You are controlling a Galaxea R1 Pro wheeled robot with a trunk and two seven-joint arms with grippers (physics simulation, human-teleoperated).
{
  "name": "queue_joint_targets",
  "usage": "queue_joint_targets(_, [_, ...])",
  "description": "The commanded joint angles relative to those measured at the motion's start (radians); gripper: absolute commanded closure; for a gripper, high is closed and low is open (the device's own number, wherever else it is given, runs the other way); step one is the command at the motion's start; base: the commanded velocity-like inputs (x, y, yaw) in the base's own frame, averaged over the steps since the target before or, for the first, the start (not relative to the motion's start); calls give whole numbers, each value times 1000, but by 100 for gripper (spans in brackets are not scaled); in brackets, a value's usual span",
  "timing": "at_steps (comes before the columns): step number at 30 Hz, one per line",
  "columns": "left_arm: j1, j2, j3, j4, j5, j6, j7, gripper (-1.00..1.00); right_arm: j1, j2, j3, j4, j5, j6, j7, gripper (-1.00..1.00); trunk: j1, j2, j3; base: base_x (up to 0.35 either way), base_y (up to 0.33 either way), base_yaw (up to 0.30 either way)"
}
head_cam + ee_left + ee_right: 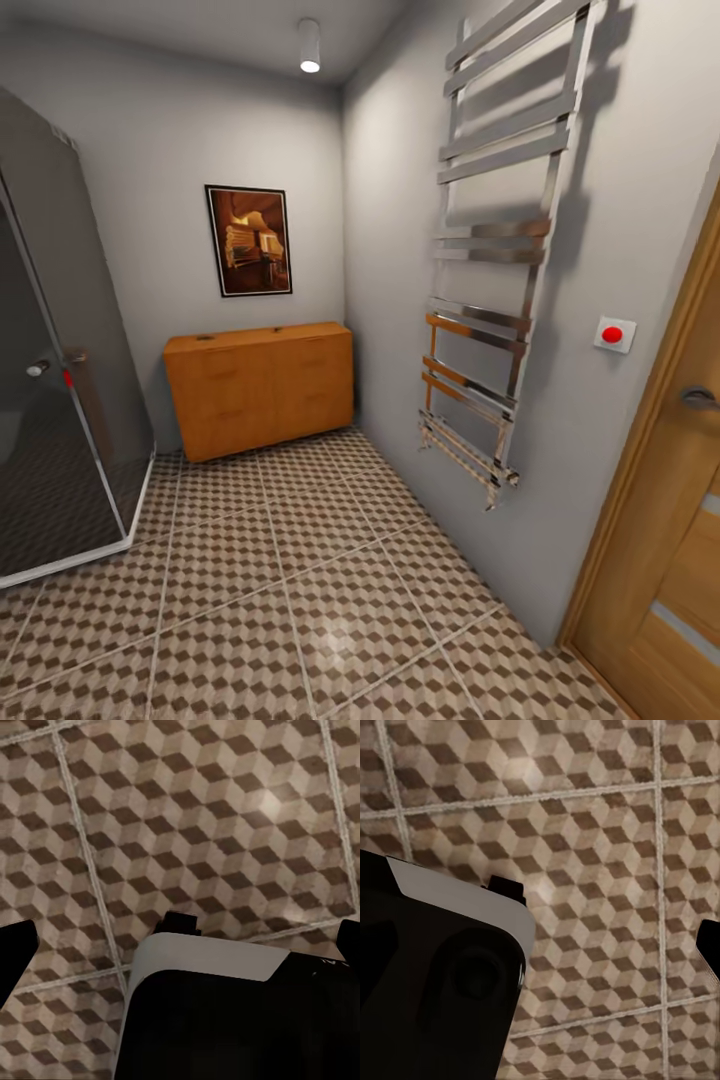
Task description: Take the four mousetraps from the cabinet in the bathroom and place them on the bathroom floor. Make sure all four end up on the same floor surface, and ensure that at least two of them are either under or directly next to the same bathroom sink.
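The orange-brown cabinet stands against the far wall in the head view, its drawer fronts shut. Small dark things show on the cabinet top, too small to make out whether they are the mousetraps. The bathroom sink is out of view. Cube-patterned bathroom floor stretches from me to the cabinet. My left gripper hangs open over the floor, fingertips far apart, with nothing between them. My right gripper is open and empty over the floor, with one fingertip showing.
A dark glass shower enclosure stands at the left. A chrome towel radiator hangs on the right wall, with a red button and a wooden door beyond it. My dark base shows below both wrists.
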Motion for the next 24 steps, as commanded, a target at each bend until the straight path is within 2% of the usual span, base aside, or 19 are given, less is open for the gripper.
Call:
queue_joint_targets(1, [-1, -1, -9, 1, 7, -3, 3, -100, -1, 0, 1, 3, 6, -5, -5, -100, 0, -1, -1, 0, 0, 281])
queue_joint_targets(24, [-1, -3, -9, 1, 7, -3, 4, -100, -1, 0, 1, 3, 6, -5, -5, -100, 0, -1, -1, 0, 0, 281])
